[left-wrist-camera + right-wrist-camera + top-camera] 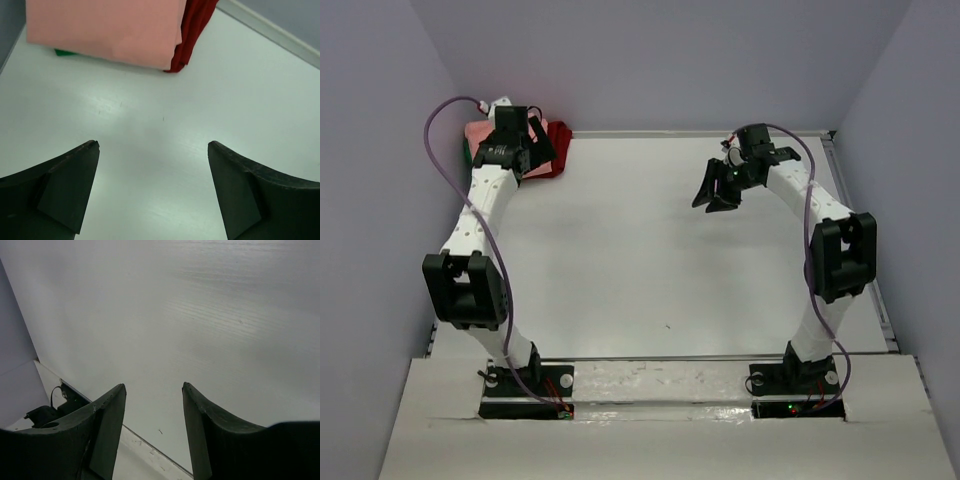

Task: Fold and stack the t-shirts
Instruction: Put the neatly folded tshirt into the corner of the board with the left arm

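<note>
Salmon-pink tee (105,30): soft matte cotton, folded into a flat rectangle with crisp edges. It lies topmost of the three, in the table's upper-left corner in the top view.
Dark red tee (196,25): folded under the pink one, its rounded folds showing along the right edge.
Green tee (64,52): only a sliver shows below the pink one's lower-left edge.
Table (640,260): smooth, white, faintly glossy, with a few tiny specks.
Walls (660,60): plain lilac-grey on three sides.
Left gripper (153,146): dark wedge-shaped fingers spread wide with nothing between them, near the tees; the arm is stretched towards the upper left.
Right gripper (153,389): fingers apart and empty, over bare table at upper right; the arm is bent at the elbow.
</note>
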Tool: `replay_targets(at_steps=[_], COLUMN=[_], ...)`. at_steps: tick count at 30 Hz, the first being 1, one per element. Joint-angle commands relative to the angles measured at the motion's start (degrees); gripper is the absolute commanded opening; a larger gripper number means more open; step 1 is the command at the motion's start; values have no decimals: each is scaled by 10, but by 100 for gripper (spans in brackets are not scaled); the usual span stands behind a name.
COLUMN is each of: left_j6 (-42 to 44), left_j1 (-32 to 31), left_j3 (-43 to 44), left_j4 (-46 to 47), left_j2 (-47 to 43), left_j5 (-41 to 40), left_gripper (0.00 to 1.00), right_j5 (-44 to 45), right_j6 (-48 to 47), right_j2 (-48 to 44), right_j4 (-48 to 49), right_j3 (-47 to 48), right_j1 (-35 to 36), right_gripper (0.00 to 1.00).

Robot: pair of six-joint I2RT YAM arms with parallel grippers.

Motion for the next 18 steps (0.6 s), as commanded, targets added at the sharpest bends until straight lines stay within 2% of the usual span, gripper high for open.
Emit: replay_targets(at_steps=[1, 7, 18], left_j6=[-29, -34, -49], left_j1=[-10, -11, -11], left_j3=[-74, -168, -217], left_j4=[-41, -72, -101], left_j2=[-94, -232, -310], left_j5=[-33, -58, -48], left_gripper=[99, 99, 99], right_j5=[27, 44, 45], right_j6=[-22, -29, -30], right_j2=[-74, -157, -214], right_j4=[-8, 17, 28], right_j3=[-13, -80, -133], right_j1=[5, 5, 5], right_gripper=[55, 56, 56])
